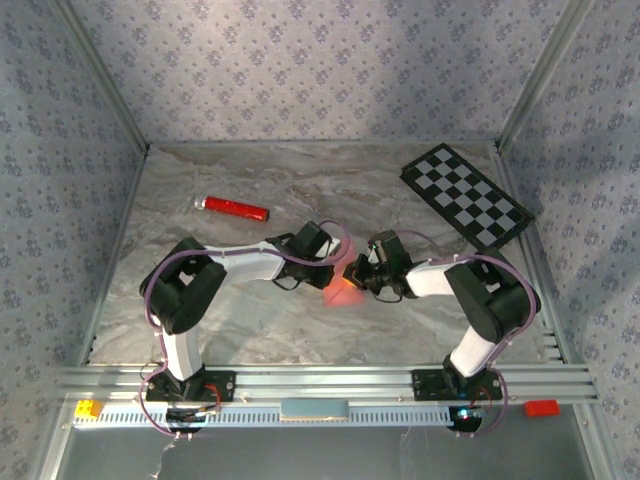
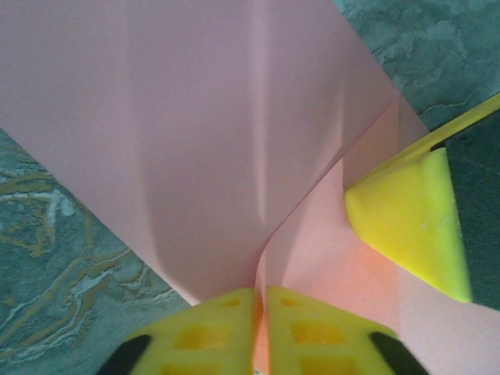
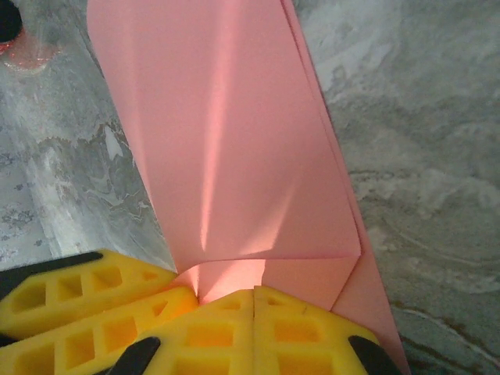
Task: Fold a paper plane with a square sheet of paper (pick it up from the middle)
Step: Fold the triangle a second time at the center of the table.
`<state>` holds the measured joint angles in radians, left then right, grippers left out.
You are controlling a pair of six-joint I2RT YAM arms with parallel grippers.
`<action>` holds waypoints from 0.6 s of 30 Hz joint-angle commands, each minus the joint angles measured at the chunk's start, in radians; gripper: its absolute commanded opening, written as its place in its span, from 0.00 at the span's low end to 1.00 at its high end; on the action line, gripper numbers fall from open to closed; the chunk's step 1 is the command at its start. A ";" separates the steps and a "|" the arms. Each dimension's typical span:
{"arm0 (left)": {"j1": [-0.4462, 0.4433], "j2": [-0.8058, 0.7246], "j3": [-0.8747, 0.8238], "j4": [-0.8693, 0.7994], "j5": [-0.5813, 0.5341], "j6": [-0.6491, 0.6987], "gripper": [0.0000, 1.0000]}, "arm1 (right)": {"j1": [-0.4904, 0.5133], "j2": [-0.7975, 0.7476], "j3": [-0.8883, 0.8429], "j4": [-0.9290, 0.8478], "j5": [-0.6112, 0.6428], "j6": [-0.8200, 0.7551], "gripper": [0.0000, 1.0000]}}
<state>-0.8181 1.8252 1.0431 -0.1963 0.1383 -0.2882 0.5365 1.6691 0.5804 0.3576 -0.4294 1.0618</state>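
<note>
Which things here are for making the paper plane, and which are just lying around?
For the job: folded pink paper, left hand and right hand, only the right pinching it.
Just lying about: red cylinder, black-and-white checkerboard, yellow block, red block.

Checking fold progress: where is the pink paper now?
In the top view, the pink paper sits mid-table, gripped by the right gripper only.

A grey marbled table [image 1: 300,335] carries a red cylinder [image 1: 232,208] at left and a checkerboard [image 1: 466,195] at far right.
</note>
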 commanded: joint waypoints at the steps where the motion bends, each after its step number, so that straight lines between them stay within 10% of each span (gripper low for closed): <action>1: 0.018 -0.069 0.044 -0.072 -0.031 -0.057 0.23 | 0.009 0.018 -0.044 -0.063 0.069 0.024 0.00; 7: 0.056 -0.196 0.009 -0.100 -0.020 -0.179 0.37 | 0.012 0.009 -0.044 -0.066 0.089 0.031 0.00; 18: 0.057 -0.146 -0.017 0.045 0.418 -0.357 0.07 | 0.016 0.001 -0.055 -0.062 0.101 0.038 0.00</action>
<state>-0.7547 1.6314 1.0397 -0.2031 0.3996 -0.5751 0.5476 1.6604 0.5625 0.3878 -0.3965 1.0889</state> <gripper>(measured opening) 0.081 0.052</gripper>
